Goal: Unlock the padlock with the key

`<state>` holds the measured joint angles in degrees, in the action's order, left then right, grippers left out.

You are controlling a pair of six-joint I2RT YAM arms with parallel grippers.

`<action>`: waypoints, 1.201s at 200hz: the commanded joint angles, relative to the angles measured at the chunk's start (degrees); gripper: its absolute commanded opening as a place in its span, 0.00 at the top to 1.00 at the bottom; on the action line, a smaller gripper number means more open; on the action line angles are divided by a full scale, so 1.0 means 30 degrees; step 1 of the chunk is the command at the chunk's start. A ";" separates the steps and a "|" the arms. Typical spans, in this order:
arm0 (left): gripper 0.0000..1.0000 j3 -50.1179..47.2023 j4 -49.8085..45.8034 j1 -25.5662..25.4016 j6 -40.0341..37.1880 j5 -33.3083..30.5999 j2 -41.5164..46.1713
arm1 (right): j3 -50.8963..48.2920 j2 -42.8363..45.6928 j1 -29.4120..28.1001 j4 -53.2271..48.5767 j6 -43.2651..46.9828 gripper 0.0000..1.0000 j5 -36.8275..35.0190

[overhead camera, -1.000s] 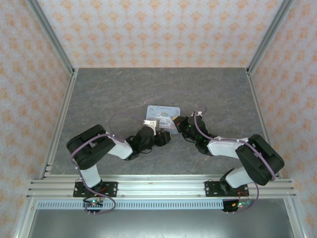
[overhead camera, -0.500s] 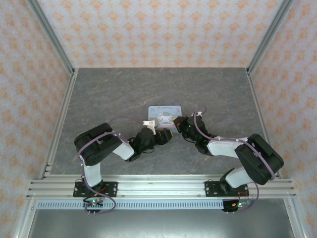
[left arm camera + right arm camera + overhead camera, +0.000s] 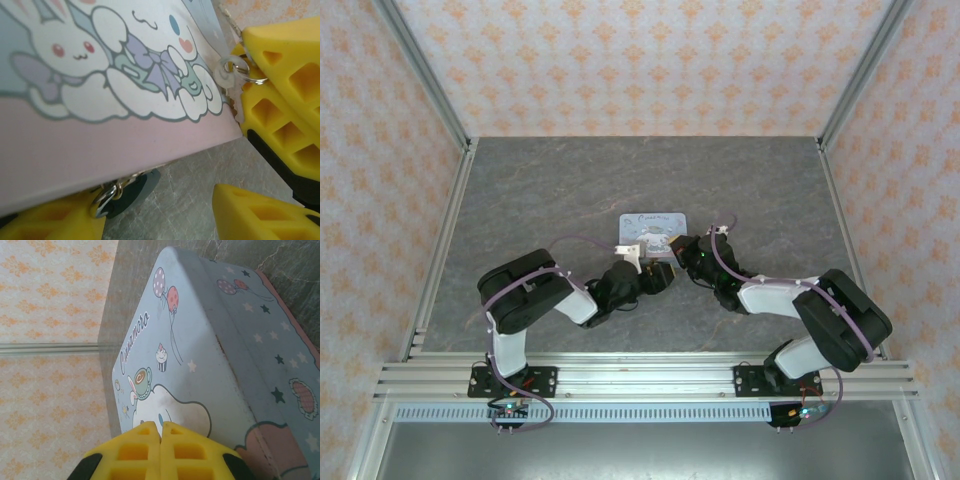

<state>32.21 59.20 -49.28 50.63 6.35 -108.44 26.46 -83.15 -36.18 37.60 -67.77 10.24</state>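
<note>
The pastel cartoon tin (image 3: 654, 227) stands mid-table between both arms. In the left wrist view its pink wall (image 3: 115, 150) fills the middle left part. Under its lower edge lies the dark teal padlock (image 3: 132, 191) with a silvery ring (image 3: 102, 201), resting against one finger of my left gripper (image 3: 150, 212). That gripper is open, with bare table between its jaws. My right gripper (image 3: 160, 426) is shut above the tin's lid (image 3: 200, 365). In the left wrist view small rings (image 3: 240, 71) stick out at the seam of its fingers (image 3: 285, 55). I take these for the key's rings; the key itself is visible.
Patterned walls and metal frame posts (image 3: 435, 90) close in the grey table (image 3: 540, 190) on three sides. Both wrists crowd the tin's near side, with the left gripper (image 3: 658, 268) and the right gripper (image 3: 678, 249) almost touching. Open table lies behind and to both sides.
My left arm has swung right and forward, bringing its wrist closer under the tin's near edge. The tin has turned slightly. The right arm has not moved.
</note>
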 commanded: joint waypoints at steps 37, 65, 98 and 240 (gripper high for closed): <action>0.45 0.0138 0.0436 -0.0913 0.1761 -0.2372 -0.1331 | -0.0360 -0.0197 0.0134 0.0385 -0.0240 1.00 -0.0483; 0.49 -0.0320 0.2319 -0.1501 0.3059 -0.3150 -0.1882 | -0.0345 -0.0258 0.0123 0.0457 -0.0262 1.00 -0.0452; 0.50 -0.0618 0.3595 -0.1928 0.3601 -0.3332 -0.2116 | -0.0381 -0.0282 0.0138 0.0462 -0.0258 1.00 -0.0453; 0.62 -0.0510 0.2300 -0.2190 0.4366 -0.5216 -0.2303 | -0.0682 -0.0187 0.0167 0.0658 -0.0307 1.00 -0.0425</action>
<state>30.72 70.02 -55.20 63.44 -6.55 -113.78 25.61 -83.22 -36.16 39.24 -68.40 10.24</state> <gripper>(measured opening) 0.403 0.043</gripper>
